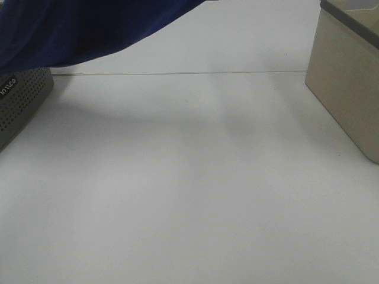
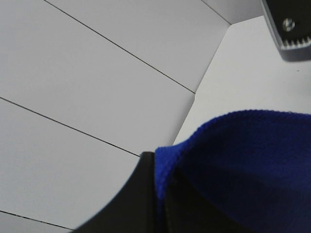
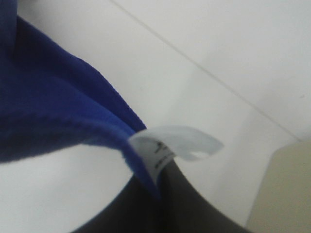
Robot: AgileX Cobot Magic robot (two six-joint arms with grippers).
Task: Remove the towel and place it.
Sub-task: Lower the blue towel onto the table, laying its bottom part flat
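Observation:
The towel (image 1: 77,29), deep blue, hangs in the air across the upper left of the exterior high view, above the white table (image 1: 189,195). Neither gripper shows in that view. In the left wrist view the left gripper (image 2: 160,208) has a towel edge (image 2: 243,155) running down between its dark fingers. A grey toothed finger pad (image 2: 291,29) shows apart in one corner. In the right wrist view the right gripper (image 3: 158,204) pinches the towel corner (image 3: 53,107) with the white tag (image 3: 170,145).
A grey perforated box (image 1: 21,100) stands at the table's left edge under the towel. A beige box (image 1: 349,77) stands at the right and also shows in the right wrist view (image 3: 282,194). A white wall is behind.

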